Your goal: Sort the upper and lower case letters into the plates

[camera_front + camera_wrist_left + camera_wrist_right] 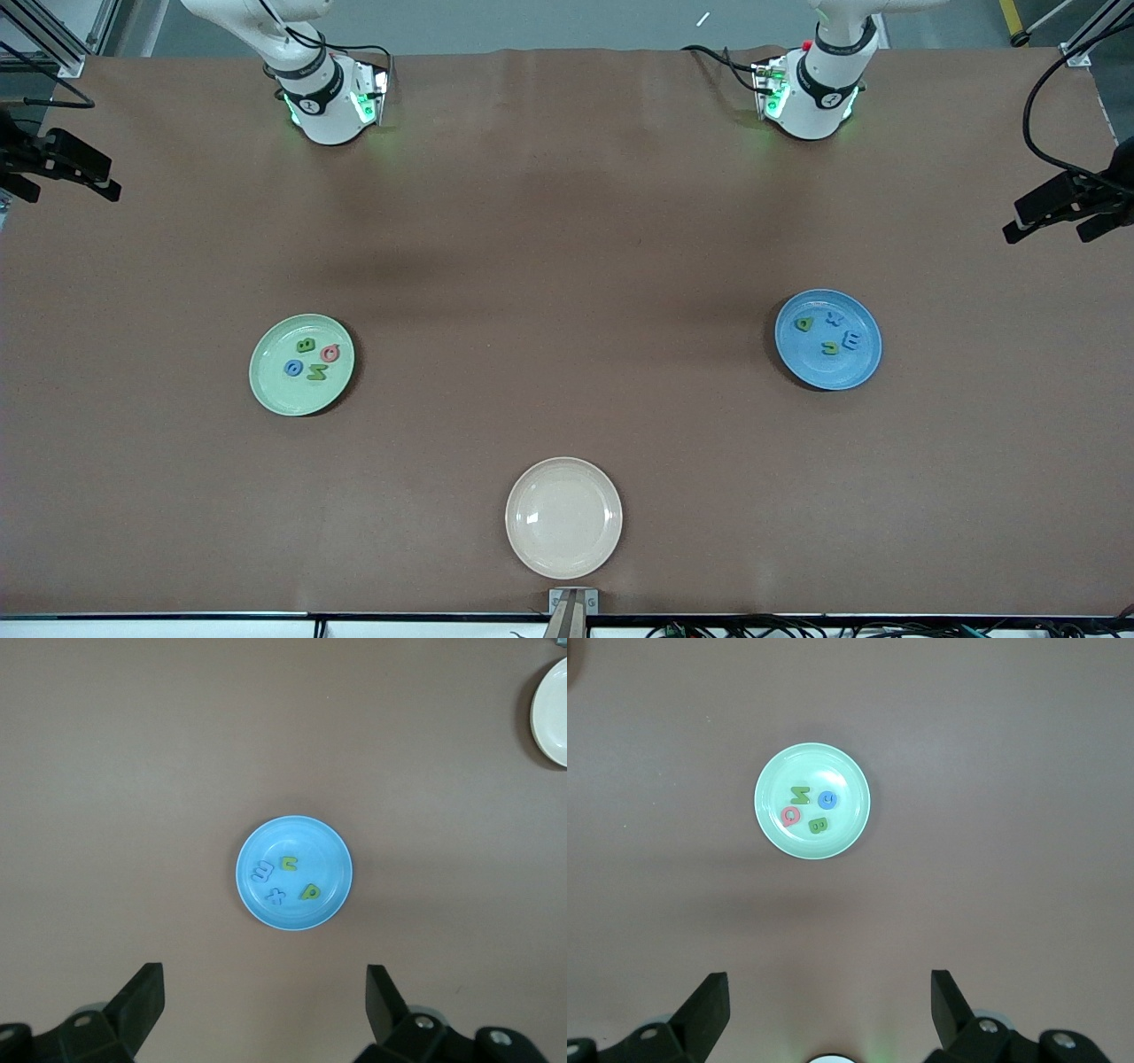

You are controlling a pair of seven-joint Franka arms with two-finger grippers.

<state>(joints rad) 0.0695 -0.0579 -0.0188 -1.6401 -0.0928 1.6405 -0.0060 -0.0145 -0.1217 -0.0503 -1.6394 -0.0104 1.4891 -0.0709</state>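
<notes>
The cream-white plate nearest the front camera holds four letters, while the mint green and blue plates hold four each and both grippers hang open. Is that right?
Not quite. The cream-white plate is empty in the front view. The rest stands: the mint green plate and the blue plate hold four letters each, and the wrist views show the left gripper and the right gripper open above them.

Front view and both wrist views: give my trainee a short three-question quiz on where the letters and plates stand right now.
1. True or false: the cream-white plate holds letters.
2. How many letters lie in the blue plate?
3. Which plate holds the red letter: A) mint green plate, B) blue plate, C) cream-white plate?

Key: 1 false, it is bare. 2 four. 3 A.

Both the left gripper and the right gripper hang open over the table.
</notes>
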